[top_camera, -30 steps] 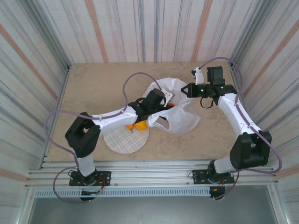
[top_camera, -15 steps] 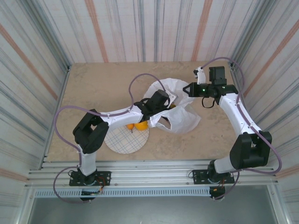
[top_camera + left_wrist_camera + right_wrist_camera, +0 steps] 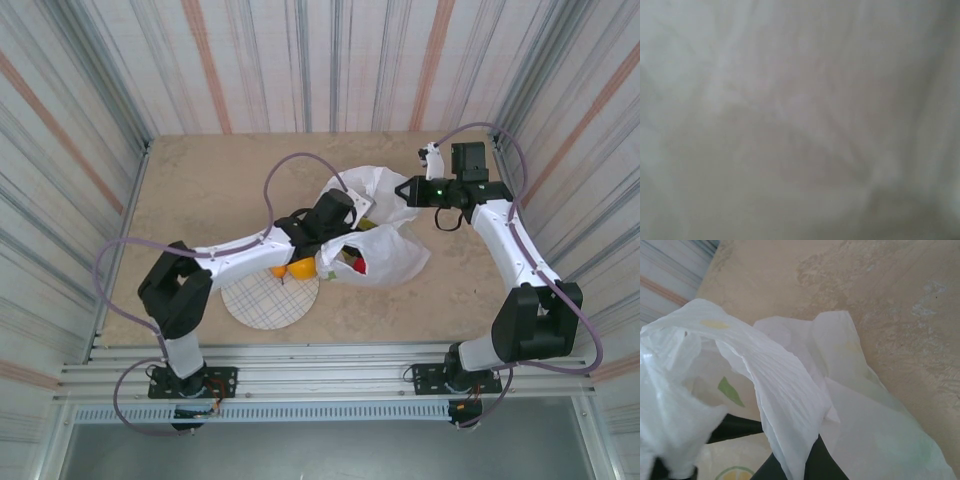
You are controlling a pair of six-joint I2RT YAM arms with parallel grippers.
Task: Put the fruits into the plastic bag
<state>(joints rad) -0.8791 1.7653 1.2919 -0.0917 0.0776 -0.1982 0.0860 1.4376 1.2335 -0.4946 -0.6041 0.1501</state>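
The white plastic bag (image 3: pixel 395 250) lies mid-table with its mouth held up. My right gripper (image 3: pixel 405 190) is shut on a fold of the bag's rim (image 3: pixel 785 390), pinched between its dark fingers (image 3: pixel 815 462). My left gripper (image 3: pixel 341 230) reaches into the bag's mouth, and its fingers are hidden by the plastic. White plastic (image 3: pixel 800 120) presses close against the left wrist camera. A red fruit (image 3: pixel 360 266) lies inside the bag with a greenish one (image 3: pixel 350 256) beside it. Two oranges (image 3: pixel 300 268) (image 3: pixel 278 271) sit at the far edge of the plate.
The round plaid plate (image 3: pixel 262 300) lies on the table near the left arm, just left of the bag. Striped walls close in the table at the back and on both sides. Bare tabletop (image 3: pixel 210 190) stretches behind and left of the bag.
A red fruit now shows inside the bag's mouth, where none was visible before. The left arm's elbow has swung back to the left. The right gripper still holds the bag.
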